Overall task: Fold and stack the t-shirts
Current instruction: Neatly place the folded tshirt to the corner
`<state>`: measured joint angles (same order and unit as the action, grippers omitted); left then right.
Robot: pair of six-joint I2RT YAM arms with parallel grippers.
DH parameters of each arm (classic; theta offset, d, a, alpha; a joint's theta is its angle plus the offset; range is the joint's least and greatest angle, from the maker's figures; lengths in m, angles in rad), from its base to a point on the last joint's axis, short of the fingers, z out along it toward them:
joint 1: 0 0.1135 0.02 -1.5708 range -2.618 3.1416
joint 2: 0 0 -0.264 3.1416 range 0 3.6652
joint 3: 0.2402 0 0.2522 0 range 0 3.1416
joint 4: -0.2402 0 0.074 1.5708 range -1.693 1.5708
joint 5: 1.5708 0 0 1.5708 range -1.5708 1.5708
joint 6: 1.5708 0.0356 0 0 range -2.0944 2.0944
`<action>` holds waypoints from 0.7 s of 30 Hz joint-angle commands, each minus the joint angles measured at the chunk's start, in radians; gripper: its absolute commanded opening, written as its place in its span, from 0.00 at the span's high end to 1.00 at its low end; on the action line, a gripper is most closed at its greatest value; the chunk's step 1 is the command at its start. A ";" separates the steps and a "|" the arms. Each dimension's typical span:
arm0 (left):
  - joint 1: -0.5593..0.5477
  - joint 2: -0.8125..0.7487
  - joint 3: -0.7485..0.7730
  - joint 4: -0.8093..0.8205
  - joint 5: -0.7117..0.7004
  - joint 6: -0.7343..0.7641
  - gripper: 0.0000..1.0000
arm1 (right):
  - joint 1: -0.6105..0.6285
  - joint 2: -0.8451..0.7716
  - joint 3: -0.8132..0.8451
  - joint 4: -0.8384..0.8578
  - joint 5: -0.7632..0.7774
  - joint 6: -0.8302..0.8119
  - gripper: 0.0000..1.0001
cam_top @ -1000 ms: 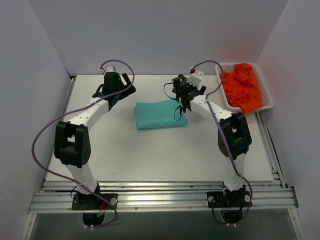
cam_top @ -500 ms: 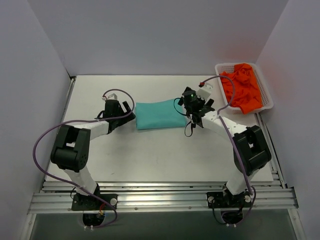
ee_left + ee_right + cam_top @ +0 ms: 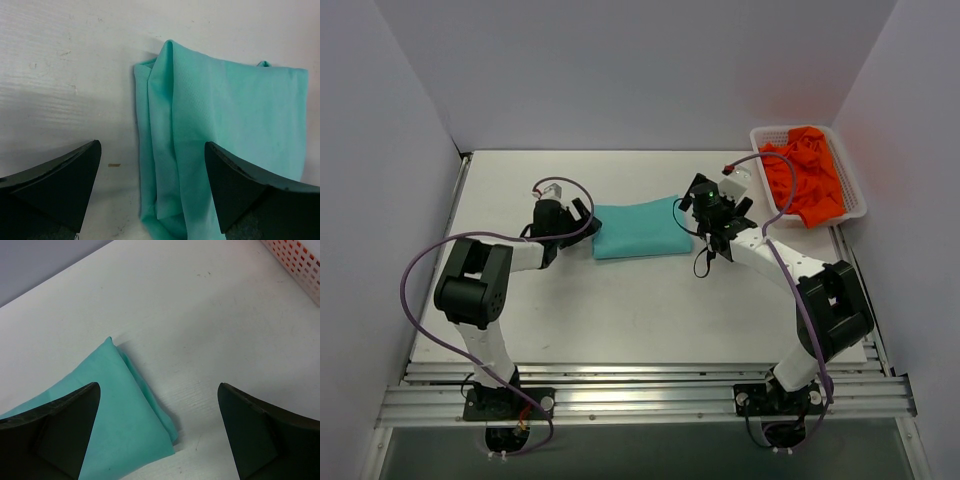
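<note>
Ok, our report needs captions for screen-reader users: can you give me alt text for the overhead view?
A folded teal t-shirt lies on the white table, with the left hand open at its left edge and the right hand open at its right edge. Crumpled orange t-shirts fill a white basket at the far right corner.

The left arm [image 3: 485, 290] and right arm [image 3: 830, 305] were built alike: slim white links joined by bulky black housings, each rising from a black base [image 3: 505, 402] at the near edge. A purple cable [image 3: 405, 290] hung in a loose loop beside the left arm, and another [image 3: 760, 157] arched off the right wrist. That wrist carried a small green light [image 3: 708, 196] and a white block with a red tip [image 3: 728, 169]. The left gripper [image 3: 151, 150] and right gripper [image 3: 158, 387] each had two matte black, wedge-shaped fingers [image 3: 55, 185] tapering to blunt tips.
</note>
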<state>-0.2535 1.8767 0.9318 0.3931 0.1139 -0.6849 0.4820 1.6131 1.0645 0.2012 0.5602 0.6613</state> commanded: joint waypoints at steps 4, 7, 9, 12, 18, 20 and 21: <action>-0.003 0.032 -0.014 0.070 0.033 -0.036 0.05 | -0.005 -0.009 -0.003 0.023 0.026 -0.006 0.00; -0.003 0.003 -0.056 0.116 0.030 -0.065 0.03 | -0.005 -0.016 -0.017 0.030 0.030 -0.002 0.00; -0.003 -0.048 -0.111 0.148 -0.016 -0.088 0.01 | -0.005 -0.018 -0.015 0.027 0.030 -0.002 0.00; -0.003 -0.121 -0.188 0.209 -0.060 -0.116 0.01 | -0.005 -0.012 -0.014 0.026 0.029 0.000 0.00; -0.003 -0.176 -0.248 0.320 -0.027 -0.133 0.01 | -0.003 0.002 -0.014 0.026 0.023 0.006 0.00; -0.001 -0.154 -0.237 0.346 0.022 -0.139 0.01 | -0.005 0.005 -0.014 0.024 0.021 0.008 0.00; -0.001 -0.128 -0.238 0.407 0.045 -0.145 0.01 | -0.003 0.010 -0.014 0.026 0.021 0.008 0.00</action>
<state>-0.2543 1.7329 0.6716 0.6342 0.0921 -0.8097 0.4793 1.6154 1.0546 0.2180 0.5602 0.6621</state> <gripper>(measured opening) 0.989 0.998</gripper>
